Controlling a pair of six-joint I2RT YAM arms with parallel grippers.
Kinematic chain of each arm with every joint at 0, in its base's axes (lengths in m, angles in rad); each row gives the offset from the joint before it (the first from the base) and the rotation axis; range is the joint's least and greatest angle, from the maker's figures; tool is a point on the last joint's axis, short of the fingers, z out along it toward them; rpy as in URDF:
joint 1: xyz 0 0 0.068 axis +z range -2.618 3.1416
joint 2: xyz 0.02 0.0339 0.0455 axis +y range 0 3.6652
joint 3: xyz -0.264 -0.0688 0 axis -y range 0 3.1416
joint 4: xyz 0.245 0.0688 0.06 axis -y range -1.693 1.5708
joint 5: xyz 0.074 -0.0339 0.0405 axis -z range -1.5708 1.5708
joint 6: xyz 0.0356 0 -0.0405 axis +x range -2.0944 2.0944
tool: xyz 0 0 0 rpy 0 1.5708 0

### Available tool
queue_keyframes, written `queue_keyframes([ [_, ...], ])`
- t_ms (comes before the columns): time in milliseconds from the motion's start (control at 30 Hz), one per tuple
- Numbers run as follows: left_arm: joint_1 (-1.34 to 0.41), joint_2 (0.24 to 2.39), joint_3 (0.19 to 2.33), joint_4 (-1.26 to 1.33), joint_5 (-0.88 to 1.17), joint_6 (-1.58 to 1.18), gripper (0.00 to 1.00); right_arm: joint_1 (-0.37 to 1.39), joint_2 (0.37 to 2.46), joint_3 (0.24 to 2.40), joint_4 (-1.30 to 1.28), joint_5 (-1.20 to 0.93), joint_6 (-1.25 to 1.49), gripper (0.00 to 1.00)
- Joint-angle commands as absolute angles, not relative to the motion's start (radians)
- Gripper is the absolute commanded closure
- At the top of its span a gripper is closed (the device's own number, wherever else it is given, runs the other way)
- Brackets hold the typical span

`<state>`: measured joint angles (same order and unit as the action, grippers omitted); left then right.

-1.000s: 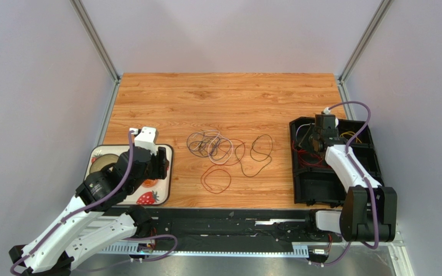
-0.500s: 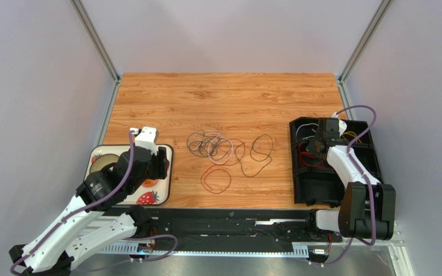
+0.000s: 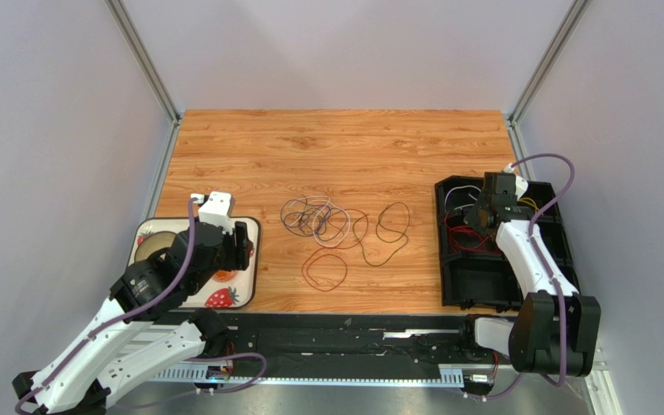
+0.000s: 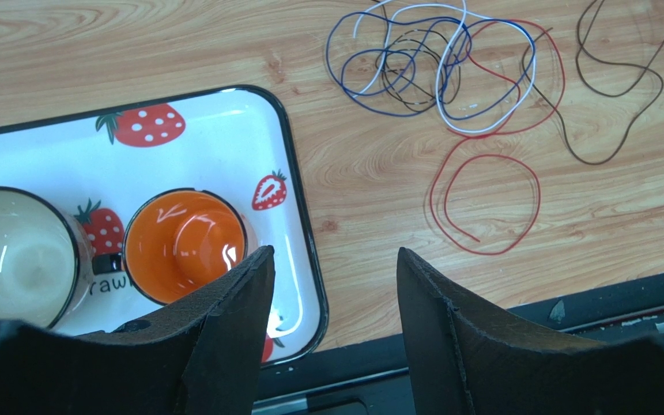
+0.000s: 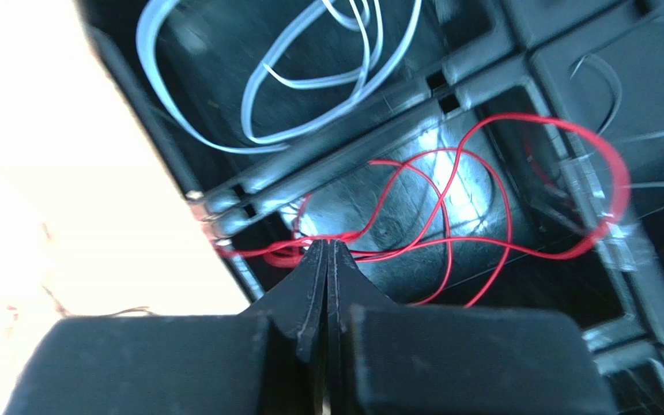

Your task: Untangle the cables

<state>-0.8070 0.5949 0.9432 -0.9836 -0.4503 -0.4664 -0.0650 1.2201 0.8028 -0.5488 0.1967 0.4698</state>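
A tangle of blue, white, red and dark cables (image 3: 318, 218) (image 4: 435, 73) lies mid-table. Beside it lie a loose red loop (image 3: 324, 270) (image 4: 485, 203) and a dark loop (image 3: 392, 226) (image 4: 617, 82). My left gripper (image 3: 242, 244) (image 4: 334, 252) hangs open and empty over the right edge of the strawberry tray, left of the cables. My right gripper (image 3: 476, 219) (image 5: 327, 242) is down in the black organiser (image 3: 483, 292), shut with a red cable (image 5: 448, 203) pinched at its tips. A white cable (image 5: 309, 130) lies in the compartment behind.
The white strawberry tray (image 3: 254, 259) (image 4: 296, 199) holds an orange cup (image 4: 180, 246) and a cream bowl (image 4: 15, 259). A yellow cable (image 3: 528, 206) lies in a right compartment of the organiser. A black rail (image 3: 353, 337) runs along the near table edge.
My right gripper has shifted a little right and up inside the organiser, still shut. The left arm has barely moved. The cables on the table lie as before.
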Motion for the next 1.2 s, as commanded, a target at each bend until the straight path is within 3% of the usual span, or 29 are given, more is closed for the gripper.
queue_keyframes([
  [0,-0.807,0.588,0.962,-0.973,-0.454,-0.472,0.37,-0.067,1.141,0.9,-0.623,0.228,0.445,0.92],
  [100,-0.807,0.583,0.957,-0.973,-0.463,-0.476,0.37,-0.067,1.092,0.923,-0.659,0.308,0.437,0.69],
  [267,-0.807,0.58,0.951,-0.968,-0.457,-0.474,0.36,-0.077,1.051,0.914,-0.684,0.523,0.462,0.5],
  [633,-0.808,0.591,0.945,-0.96,-0.456,-0.471,0.36,-0.014,1.149,0.969,-0.661,0.304,0.561,0.59],
  [833,-0.807,0.617,0.937,-0.945,-0.431,-0.457,0.34,0.172,1.189,1.037,-0.64,0.27,0.564,0.58],
  [967,-0.807,0.655,0.951,-0.943,-0.39,-0.451,0.27,0.341,1.255,1.069,-0.591,0.192,0.555,0.57],
  [1167,-0.807,0.842,1.014,-0.98,-0.313,-0.469,0.3,0.528,1.385,1.117,-0.545,0.152,0.528,0.57],
])
